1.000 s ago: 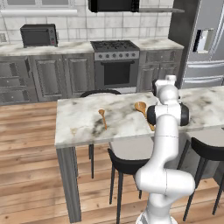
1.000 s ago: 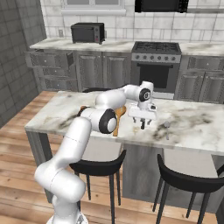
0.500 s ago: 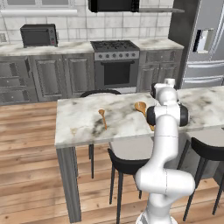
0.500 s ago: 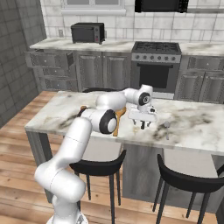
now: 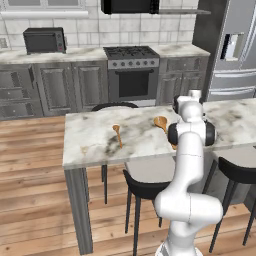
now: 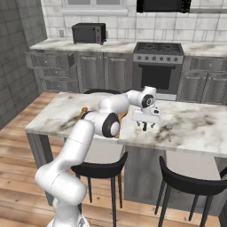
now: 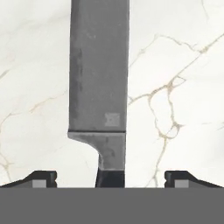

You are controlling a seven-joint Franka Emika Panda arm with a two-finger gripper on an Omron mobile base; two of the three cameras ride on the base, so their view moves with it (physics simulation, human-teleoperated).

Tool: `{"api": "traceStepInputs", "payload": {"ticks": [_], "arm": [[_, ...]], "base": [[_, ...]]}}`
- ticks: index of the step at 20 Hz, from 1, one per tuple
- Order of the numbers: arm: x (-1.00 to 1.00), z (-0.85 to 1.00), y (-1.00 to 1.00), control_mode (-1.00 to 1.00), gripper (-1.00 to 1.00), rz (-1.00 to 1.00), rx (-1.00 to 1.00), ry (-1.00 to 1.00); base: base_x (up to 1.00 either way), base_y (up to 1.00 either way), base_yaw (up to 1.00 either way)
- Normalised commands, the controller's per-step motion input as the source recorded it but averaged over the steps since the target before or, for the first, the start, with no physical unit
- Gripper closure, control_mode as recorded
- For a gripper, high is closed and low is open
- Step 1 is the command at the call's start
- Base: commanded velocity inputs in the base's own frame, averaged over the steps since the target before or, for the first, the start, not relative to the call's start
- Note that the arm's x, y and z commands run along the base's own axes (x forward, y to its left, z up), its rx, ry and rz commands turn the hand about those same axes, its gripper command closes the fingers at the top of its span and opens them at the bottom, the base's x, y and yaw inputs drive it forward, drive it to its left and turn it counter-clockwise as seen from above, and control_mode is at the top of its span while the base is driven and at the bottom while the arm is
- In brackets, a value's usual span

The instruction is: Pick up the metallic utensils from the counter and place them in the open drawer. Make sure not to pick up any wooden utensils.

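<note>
Grey steel, the knife (image 7: pixel 99 87) lies flat on the marble counter (image 7: pixel 175 65) between the spread, empty fingertips (image 7: pixel 41 178) of the gripper (image 7: pixel 109 178) poised over it.

Grey metal knife (image 7: pixel 99 87), broad flat blade, short black handle; lying flat on the white grey-veined marble counter (image 7: pixel 175 65), midway between the two dark fingertips (image 7: pixel 40 178), apart from both, blade running straight away from them. Two orange-brown wooden spoons on the same slab: small short one (image 5: pixel 117 134) well off to the fingers' side, larger broad-bowled one (image 5: pixel 161 122) nearer.
</note>
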Motion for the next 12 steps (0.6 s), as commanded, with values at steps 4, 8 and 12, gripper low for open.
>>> {"api": "traceStepInputs", "payload": {"ticks": [4, 8, 12], "arm": [[0.03, 0.0, -0.13, -1.0, -1.0, 0.0, 0.0, 0.0], [-0.04, -0.13, 0.0, -1.0, -1.0, 0.0, 0.0, 0.0], [-0.03, -0.17, 0.0, -1.0, -1.0, 0.0, 0.0, 0.0]], "base": [[0.0, 0.0, 0.0], [0.0, 0.0, 0.0], [0.0, 0.0, 0.0]]}}
